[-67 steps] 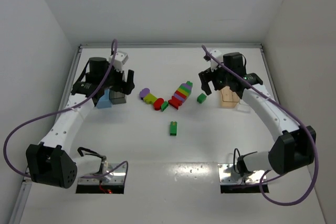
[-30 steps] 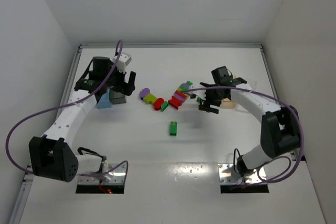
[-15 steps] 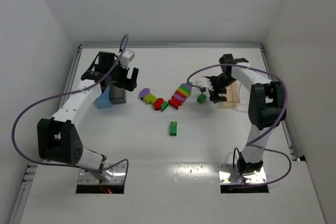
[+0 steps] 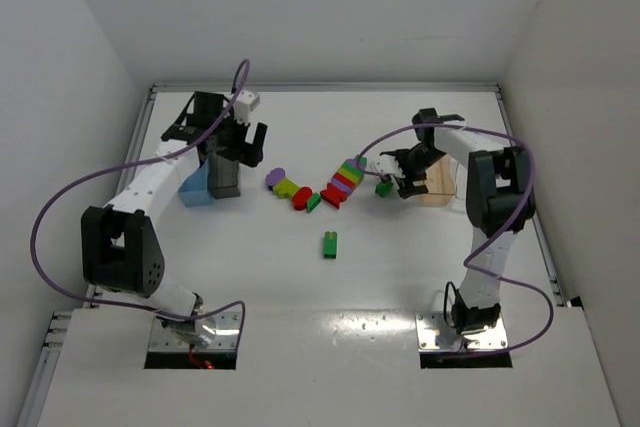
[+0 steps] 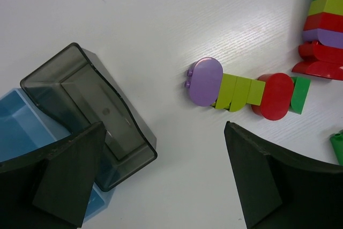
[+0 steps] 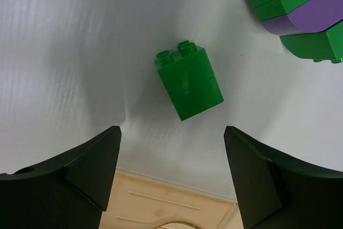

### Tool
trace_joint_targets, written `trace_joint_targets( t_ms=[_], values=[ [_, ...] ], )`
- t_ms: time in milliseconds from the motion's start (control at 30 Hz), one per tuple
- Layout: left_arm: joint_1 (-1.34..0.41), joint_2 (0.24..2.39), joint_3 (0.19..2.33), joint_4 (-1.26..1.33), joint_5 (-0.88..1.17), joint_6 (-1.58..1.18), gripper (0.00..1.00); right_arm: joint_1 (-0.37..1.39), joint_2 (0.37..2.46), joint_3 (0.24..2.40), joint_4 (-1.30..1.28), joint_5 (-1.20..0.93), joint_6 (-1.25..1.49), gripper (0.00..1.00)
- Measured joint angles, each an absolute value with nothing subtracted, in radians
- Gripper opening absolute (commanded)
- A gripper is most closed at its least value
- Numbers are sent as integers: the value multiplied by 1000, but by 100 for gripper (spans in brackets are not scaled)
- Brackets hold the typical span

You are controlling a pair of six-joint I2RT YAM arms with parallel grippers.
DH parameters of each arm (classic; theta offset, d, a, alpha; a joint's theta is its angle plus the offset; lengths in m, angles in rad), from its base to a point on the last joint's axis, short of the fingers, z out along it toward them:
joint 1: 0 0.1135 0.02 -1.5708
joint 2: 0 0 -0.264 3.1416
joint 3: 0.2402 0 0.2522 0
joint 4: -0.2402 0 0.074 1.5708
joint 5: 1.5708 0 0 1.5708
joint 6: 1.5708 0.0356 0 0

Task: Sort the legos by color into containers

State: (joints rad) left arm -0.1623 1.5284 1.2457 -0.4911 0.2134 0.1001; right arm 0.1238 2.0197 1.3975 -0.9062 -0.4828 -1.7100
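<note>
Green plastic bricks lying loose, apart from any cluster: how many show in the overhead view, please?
2. One small green plastic brick lies by the right gripper, beside the rainbow-striped brick stack; the other green brick lies alone nearer the arm bases. Arms may hide others.

White arm links [image 4: 150, 185], black joints [image 4: 115, 252], purple cables [image 4: 34, 242], black jaws

Top view overlooks the whole table [image 4: 400, 277] from its near edge; both wrist views look down closely, sharing the rainbow stack [image 5: 324, 4].
</note>
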Motion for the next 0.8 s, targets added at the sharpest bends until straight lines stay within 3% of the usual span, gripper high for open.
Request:
trace_joint_targets(
  t_ms=[600,800],
  values=[
    [-162,1594,1270,-492,213,100,100,157,2084,1429,-813,-487,-1750,76],
    [-162,1608,1276,-488,213,101,100,181,2085,1429,-814,-487,-1761,63]
  ],
)
